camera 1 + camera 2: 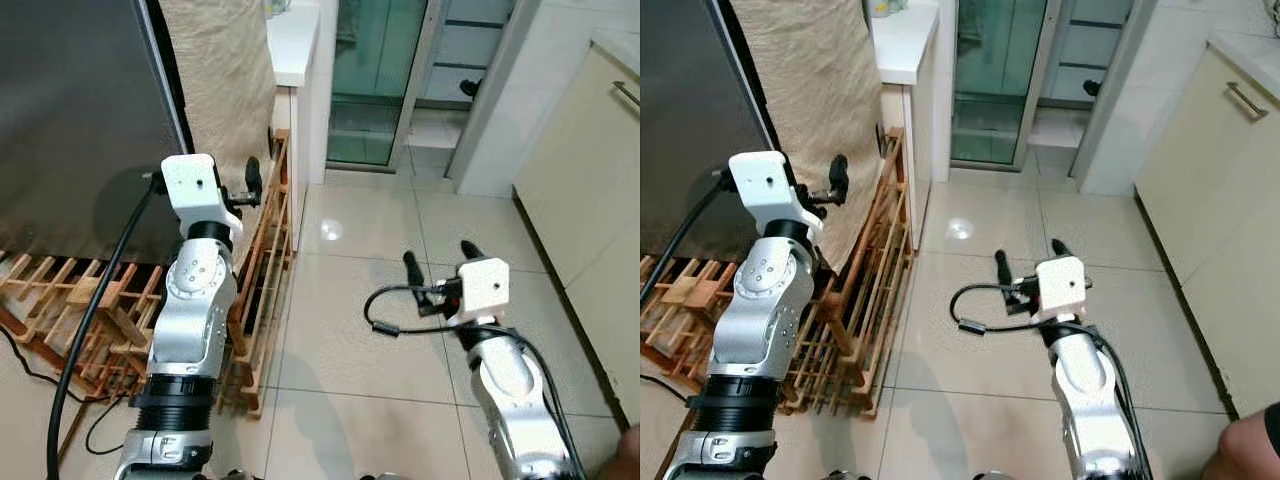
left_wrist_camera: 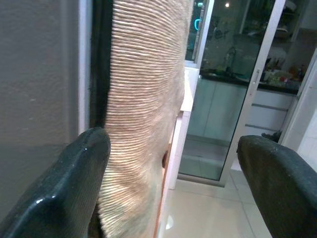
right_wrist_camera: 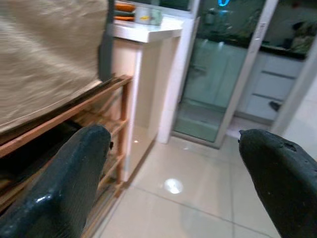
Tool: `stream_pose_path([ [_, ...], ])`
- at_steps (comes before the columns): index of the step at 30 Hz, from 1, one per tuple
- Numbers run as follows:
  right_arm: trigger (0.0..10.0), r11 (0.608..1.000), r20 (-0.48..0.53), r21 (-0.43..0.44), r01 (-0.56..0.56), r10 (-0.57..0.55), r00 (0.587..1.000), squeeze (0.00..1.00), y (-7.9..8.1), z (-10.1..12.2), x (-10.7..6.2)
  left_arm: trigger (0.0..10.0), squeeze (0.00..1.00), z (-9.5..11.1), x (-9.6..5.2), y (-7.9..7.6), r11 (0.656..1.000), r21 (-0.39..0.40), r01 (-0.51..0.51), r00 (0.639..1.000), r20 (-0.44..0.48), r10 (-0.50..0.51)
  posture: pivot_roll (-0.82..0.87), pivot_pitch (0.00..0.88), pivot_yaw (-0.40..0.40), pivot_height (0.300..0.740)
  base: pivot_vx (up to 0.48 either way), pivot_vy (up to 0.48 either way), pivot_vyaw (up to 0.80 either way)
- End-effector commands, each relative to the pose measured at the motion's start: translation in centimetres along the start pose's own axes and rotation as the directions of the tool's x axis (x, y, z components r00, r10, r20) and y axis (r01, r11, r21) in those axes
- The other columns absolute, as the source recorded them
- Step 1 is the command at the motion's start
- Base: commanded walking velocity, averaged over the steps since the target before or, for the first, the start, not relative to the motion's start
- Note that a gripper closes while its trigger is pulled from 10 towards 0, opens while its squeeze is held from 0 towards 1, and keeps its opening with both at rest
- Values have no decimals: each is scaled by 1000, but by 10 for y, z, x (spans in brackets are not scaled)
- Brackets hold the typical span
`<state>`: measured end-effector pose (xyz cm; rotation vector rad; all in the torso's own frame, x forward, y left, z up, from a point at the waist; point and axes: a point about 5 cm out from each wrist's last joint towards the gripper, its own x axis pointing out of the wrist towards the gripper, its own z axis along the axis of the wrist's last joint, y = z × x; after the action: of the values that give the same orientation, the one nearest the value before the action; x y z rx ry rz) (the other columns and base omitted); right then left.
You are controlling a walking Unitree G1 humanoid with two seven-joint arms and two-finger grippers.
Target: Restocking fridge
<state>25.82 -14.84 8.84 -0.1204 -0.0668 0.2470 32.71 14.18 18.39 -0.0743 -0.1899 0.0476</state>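
Observation:
The fridge (image 1: 70, 110) is a dark grey panel at the upper left, with its door edge (image 2: 91, 64) close by in the left wrist view. A beige ribbed cloth (image 1: 225, 80) hangs right beside it. My left gripper (image 2: 173, 144) is raised in front of the fridge's right edge, open and holding nothing; one black finger (image 1: 253, 178) points toward the cloth. My right gripper (image 1: 440, 256) hovers high over the tiled floor, open and holding nothing.
A wooden slatted rack (image 1: 265, 270) stands below the fridge and cloth. A white counter (image 1: 295, 40) stands behind it, next to a glass sliding door (image 1: 375, 80). Cream cabinets (image 1: 590, 200) line the right. Part of a person (image 1: 1250, 450) shows at the lower right.

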Motion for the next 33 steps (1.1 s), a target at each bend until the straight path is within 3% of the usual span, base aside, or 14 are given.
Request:
stream_pose_path([
  [1,10000,1000,3,10,-17,16,1000,0,0,3,0,10000,0,-1,3,-1,1000,4,-15,1000,-9,15,-164,0,10,740,0,0,0],
  [11,10000,997,-3,3,-71,71,997,0,4,4,-1,10000,0,8,23,2,999,8,-46,999,20,46,-174,0,12,740,0,0,0],
  [16,10000,997,-12,-1,-72,72,997,0,3,2,-3,10000,0,3,17,11,999,20,-49,999,7,49,-183,0,18,740,0,0,0],
  [19,10000,999,-5,6,-32,32,999,0,-2,4,-5,10000,0,-10,-3,17,999,32,32,999,-26,-31,-174,0,15,740,0,0,0],
  [20,10000,999,-5,6,-32,32,999,0,-2,4,-5,10000,0,-10,-3,17,999,32,32,999,-26,-31,-174,0,15,740,0,0,0],
  [22,10000,1000,11,14,21,-21,1000,0,-8,7,-8,10000,0,-20,-21,22,989,89,117,993,-46,-113,-155,0,10,740,0,0,0],
  [23,10000,1000,11,14,21,-21,1000,0,-8,7,-8,10000,0,-20,-21,22,989,89,117,993,-46,-113,-155,0,10,740,0,0,0],
  [25,10000,996,37,27,90,-91,995,0,-16,13,-14,10000,0,-30,-43,33,978,121,173,983,-80,-164,-143,0,7,740,0,0,0],
  [26,10000,996,37,27,90,-91,995,0,-16,13,-14,10000,0,-30,-43,33,978,121,173,983,-80,-164,-143,0,7,740,0,0,0],
  [28,10000,988,65,50,147,-151,986,0,-22,21,-24,10000,0,-33,-69,51,981,126,149,986,-96,-137,-133,0,10,740,0,0,0],
  [29,10000,988,65,50,147,-151,986,0,-22,21,-24,10000,0,-33,-69,51,981,126,149,986,-96,-137,-133,0,10,740,0,0,0],
  [32,10000,980,65,71,188,-192,979,0,-30,23,-43,10000,0,-44,-117,66,983,143,114,982,-167,-89,-127,0,-1,740,0,0,0],
  [33,10000,980,65,71,188,-192,979,0,-30,23,-43,10000,0,-44,-117,66,983,143,114,982,-167,-89,-127,0,-1,740,0,0,0],
])
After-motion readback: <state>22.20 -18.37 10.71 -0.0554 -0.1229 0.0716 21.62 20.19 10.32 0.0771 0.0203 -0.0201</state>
